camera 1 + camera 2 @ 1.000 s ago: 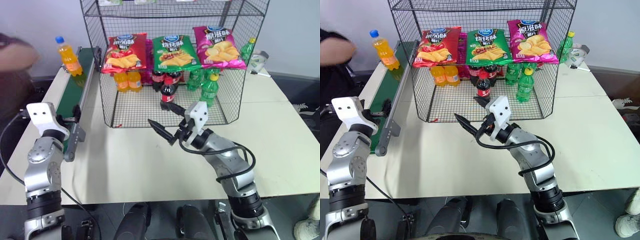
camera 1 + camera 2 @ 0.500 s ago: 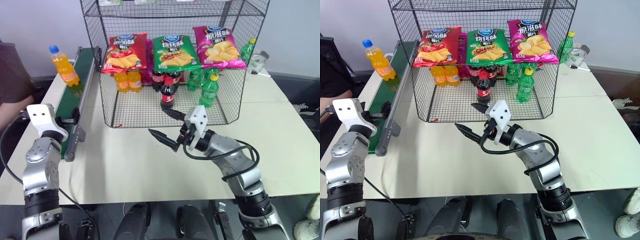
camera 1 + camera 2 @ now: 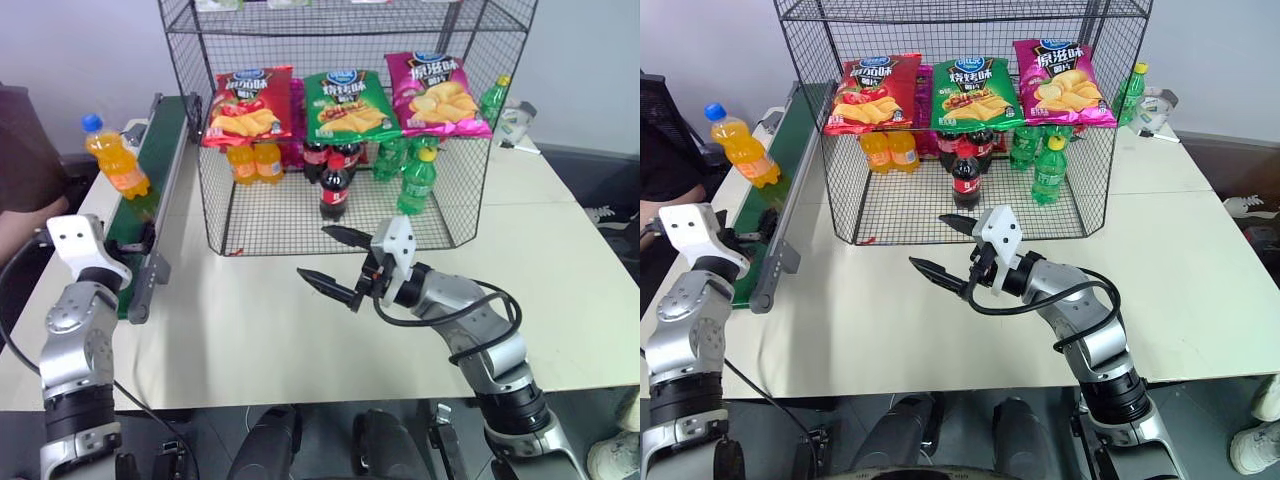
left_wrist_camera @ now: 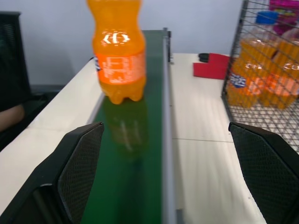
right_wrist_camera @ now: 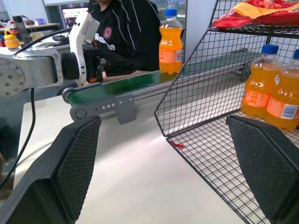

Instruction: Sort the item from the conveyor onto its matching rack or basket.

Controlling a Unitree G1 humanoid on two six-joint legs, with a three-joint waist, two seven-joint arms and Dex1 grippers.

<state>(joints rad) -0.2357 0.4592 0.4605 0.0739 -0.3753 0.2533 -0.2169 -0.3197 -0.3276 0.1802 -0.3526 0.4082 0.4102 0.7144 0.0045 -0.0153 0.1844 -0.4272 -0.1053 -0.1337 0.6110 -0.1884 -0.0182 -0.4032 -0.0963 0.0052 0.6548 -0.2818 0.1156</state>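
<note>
At the lower left of the head view the left arm stands bent upward, its white wrist block raised beside the near end of the conveyor (image 3: 150, 170), and the left gripper (image 4: 166, 154) points level along the belt with its two black fingers (image 4: 81, 158) spread wide apart and nothing between them. The right arm comes in from the lower right, elbow bent, forearm running toward the centre of the frame, and the right gripper (image 3: 335, 262) points level and to the left over the white table (image 3: 270, 330), its thin black fingers (image 3: 325, 284) parted and empty, just in front of the rack (image 3: 345, 120). The orange soda bottle (image 3: 116, 158) stands upright on the green belt at the left of the frame, blue cap up, leaning slightly in the head view. In the left wrist view it sits straight ahead of the open fingers, farther along the belt and apart from them, nearer the left-hand finger's side. From the right gripper it is well apart, beyond the conveyor's grey rail, seen over the middle of the belt in the right wrist view. Behind the bottle in that view stands a person in dark clothing (image 5: 128, 32). The rack fills the upper centre, with three chip bags (image 3: 345, 105) hung across it and orange, cola and green bottles on its floor.
</note>
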